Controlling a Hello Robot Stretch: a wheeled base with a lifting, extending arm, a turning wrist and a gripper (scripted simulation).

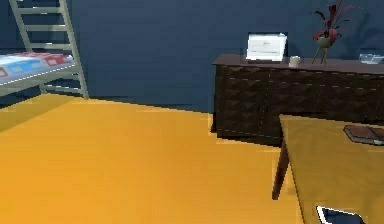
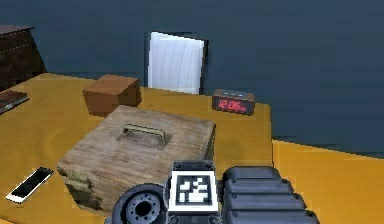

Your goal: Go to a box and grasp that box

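Glossy tabletop (image 2: 60,112), plank crate (image 2: 140,150), perhaps cardboard box (image 2: 111,95)

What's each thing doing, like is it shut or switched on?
small brown box: closed, upright on the table.
wooden crate: lid shut, handle lying flat.
clock: on, red digits lit.
phone: lying flat.
chair: upright behind the table.
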